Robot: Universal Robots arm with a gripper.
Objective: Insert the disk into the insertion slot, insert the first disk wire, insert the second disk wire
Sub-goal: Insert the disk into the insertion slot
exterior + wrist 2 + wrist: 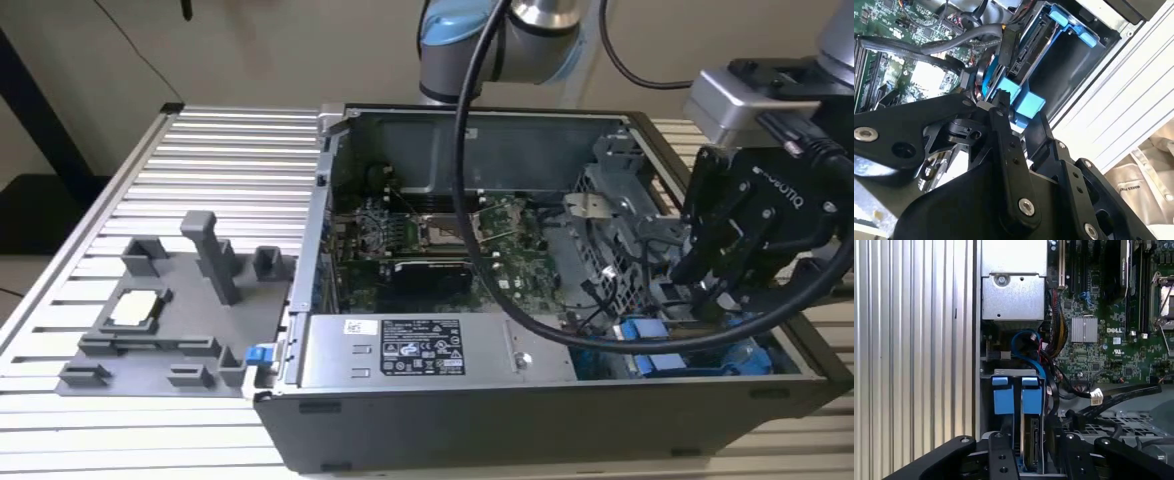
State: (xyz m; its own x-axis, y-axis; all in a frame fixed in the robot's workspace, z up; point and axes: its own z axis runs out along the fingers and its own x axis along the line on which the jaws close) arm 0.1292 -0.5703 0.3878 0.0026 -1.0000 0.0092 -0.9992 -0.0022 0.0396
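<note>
Disk (1030, 437) stands on edge in the insertion slot (1069, 75), at a corner of the computer case (534, 415). My gripper (1021, 112) is partly open, over the disk bay.

- The exterior view looks down from a raised spot at middling range. It takes in the whole open computer case (400, 405) on the slatted table (227, 150), with the gripper (694, 288) at the exterior view's right.
- The first wrist view sits close and faces along the gripper into the case, toward the disk (1032, 400) and the motherboard (1104, 340).
- The second wrist view sits closer still, seemingly behind the gripper's linkage, and looks in at a slant.
- All three views share the disk's blue frame and the motherboard.
</note>
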